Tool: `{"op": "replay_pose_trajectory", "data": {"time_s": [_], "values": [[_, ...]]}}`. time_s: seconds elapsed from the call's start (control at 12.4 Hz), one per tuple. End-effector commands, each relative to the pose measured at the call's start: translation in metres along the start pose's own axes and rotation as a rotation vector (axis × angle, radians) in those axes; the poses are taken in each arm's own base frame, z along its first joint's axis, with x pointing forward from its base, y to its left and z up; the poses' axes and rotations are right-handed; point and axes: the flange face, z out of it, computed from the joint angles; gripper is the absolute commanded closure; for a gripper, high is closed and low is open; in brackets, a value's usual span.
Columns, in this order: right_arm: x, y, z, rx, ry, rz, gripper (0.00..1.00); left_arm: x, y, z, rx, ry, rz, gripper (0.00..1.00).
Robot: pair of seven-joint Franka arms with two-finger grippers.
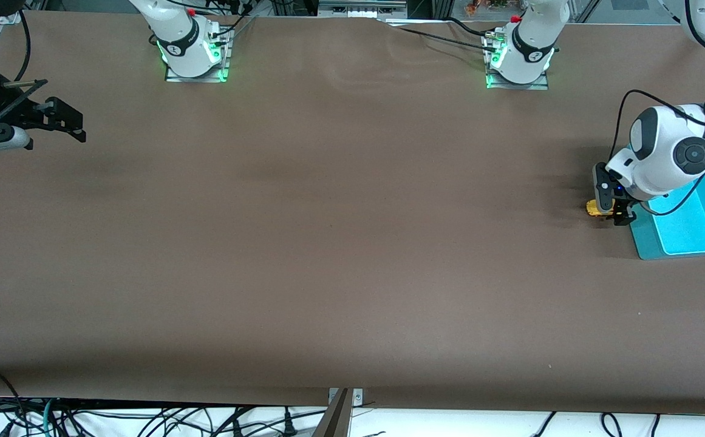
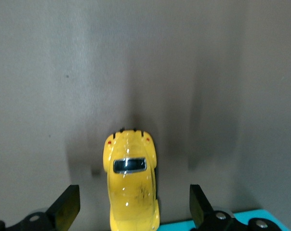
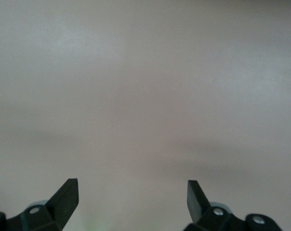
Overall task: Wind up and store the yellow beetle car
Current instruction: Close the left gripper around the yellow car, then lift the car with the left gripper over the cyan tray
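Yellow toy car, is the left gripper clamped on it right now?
No, the left gripper is open, its fingers standing apart from the yellow toy car on either side.

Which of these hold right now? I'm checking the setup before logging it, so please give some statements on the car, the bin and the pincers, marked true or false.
1. The left pincer stands open around the yellow beetle car. True.
2. The car is already in the blue bin. False: it sits on the table beside the bin.
3. The right pincer holds the car. False: it is open and holds nothing, waiting at the right arm's end of the table.
4. The car rests on its wheels. True.
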Motion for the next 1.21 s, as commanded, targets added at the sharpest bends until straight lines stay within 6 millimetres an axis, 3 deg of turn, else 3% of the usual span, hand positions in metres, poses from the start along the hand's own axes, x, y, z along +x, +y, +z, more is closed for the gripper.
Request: {"op": "replay_pose_trajectory", "data": {"time_s": [0.0, 0.08, 0.32, 0.48, 0.81, 1.05, 1.13], "values": [[0.001, 0.001, -0.005, 0.005, -0.007, 0.014, 0.00, -0.011, 0.000, 0.012, 0.019, -0.001, 0.023, 0.06], [0.000, 0.000, -0.005, 0.005, -0.005, 0.013, 0.00, -0.010, 0.000, 0.014, 0.016, 0.000, 0.024, 0.26], [0.000, 0.002, -0.005, 0.005, -0.007, 0.016, 0.00, -0.006, 0.000, 0.022, 0.005, 0.009, 0.027, 0.66], [0.000, 0.003, -0.005, 0.007, -0.006, 0.018, 0.00, -0.006, -0.001, 0.017, 0.011, 0.005, 0.050, 0.81], [0.000, 0.003, -0.005, 0.007, -0.006, 0.018, 0.00, 0.021, -0.008, -0.031, -0.041, 0.000, 0.076, 0.83], [0.001, 0.004, -0.002, 0.009, -0.012, 0.019, 0.00, 0.040, -0.021, -0.093, -0.125, 0.018, 0.044, 0.83], [0.001, 0.007, -0.002, 0.011, -0.012, 0.023, 0.00, 0.035, -0.032, -0.118, -0.166, 0.039, 0.013, 0.83]]}}
